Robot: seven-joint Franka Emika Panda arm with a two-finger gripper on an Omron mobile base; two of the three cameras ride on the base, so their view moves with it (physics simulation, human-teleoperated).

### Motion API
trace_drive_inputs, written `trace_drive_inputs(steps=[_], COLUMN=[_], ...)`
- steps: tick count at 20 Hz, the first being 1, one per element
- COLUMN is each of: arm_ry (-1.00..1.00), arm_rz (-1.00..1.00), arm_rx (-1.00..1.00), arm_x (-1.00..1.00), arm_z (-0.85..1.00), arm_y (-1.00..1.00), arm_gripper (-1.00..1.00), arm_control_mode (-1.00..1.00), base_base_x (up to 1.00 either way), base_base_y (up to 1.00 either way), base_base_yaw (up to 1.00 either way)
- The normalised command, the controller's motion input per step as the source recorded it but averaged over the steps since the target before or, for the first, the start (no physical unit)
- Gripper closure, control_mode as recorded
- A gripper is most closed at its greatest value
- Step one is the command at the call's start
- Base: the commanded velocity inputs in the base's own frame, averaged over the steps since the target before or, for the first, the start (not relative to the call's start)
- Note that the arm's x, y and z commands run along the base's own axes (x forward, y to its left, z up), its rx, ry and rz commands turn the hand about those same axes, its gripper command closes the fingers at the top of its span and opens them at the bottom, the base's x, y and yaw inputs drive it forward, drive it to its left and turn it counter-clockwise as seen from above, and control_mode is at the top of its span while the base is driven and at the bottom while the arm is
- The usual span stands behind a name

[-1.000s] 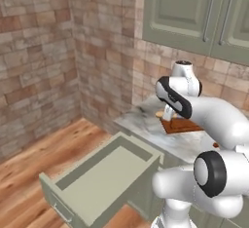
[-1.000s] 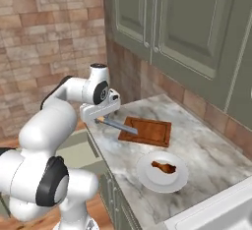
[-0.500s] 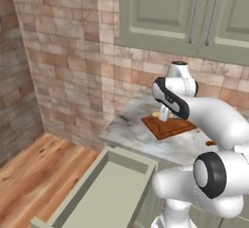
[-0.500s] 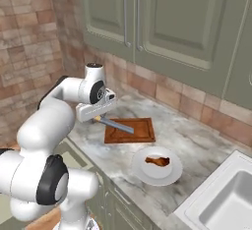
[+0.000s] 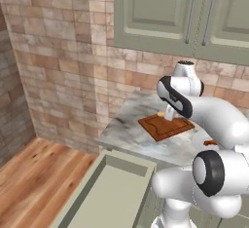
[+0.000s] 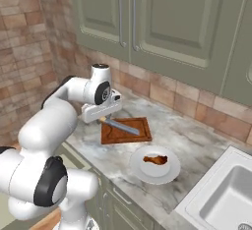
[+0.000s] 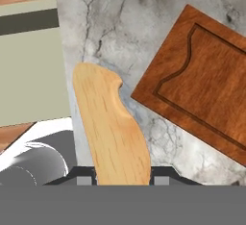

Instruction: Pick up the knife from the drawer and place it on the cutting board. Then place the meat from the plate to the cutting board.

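Note:
My gripper (image 6: 102, 117) is shut on the knife (image 6: 122, 125), whose grey-blue blade reaches out low over the left part of the reddish-brown cutting board (image 6: 139, 133). In the hand view the tan wooden handle (image 7: 113, 128) rises between my fingertips (image 7: 161, 178), above marble, with the grooved cutting board (image 7: 202, 89) to the right. The white plate (image 6: 142, 173) lies in front of the board with the meat (image 6: 155, 159) on it. The drawer (image 5: 104, 195) stands open below the counter, pale green inside. From the left, my gripper (image 5: 170, 113) hangs over the board (image 5: 163, 127).
Sage-green wall cabinets (image 6: 147, 13) hang above the marble counter (image 6: 197, 140). A sink (image 6: 226, 189) sits at the right end. A brick wall (image 5: 58, 51) backs the counter, with wooden floor (image 5: 34, 178) to the left of the drawer.
The whole picture has shifted, so the base has turned to the right. The knife stays in my gripper, its blade now over the board's left part.

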Motion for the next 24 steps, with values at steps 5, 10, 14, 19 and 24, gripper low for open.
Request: trace_drive_inputs(steps=[5,10,14,19,24], arm_ry=[0.0,0.0,0.01,0.05,0.05], arm_rz=[0.0,0.01,0.18,0.25,0.3], arm_rx=[0.0,0.0,0.02,0.02,0.0], arm_x=[0.0,0.11,0.81,0.99,0.98], arm_z=[0.0,-0.01,-0.21,-0.38,-0.51], arm_y=[0.0,-0.05,-0.3,-0.26,-0.03], arm_gripper=[1.0,1.0,1.0,1.0,1.0], arm_control_mode=[1.0,-1.0,-1.0,-1.0,-1.0], base_base_x=[0.18,0.21,0.0,0.0,0.0], base_base_y=[-0.36,-0.24,0.0,0.0,0.0], base_base_yaw=[0.01,0.02,0.0,0.0,0.0])
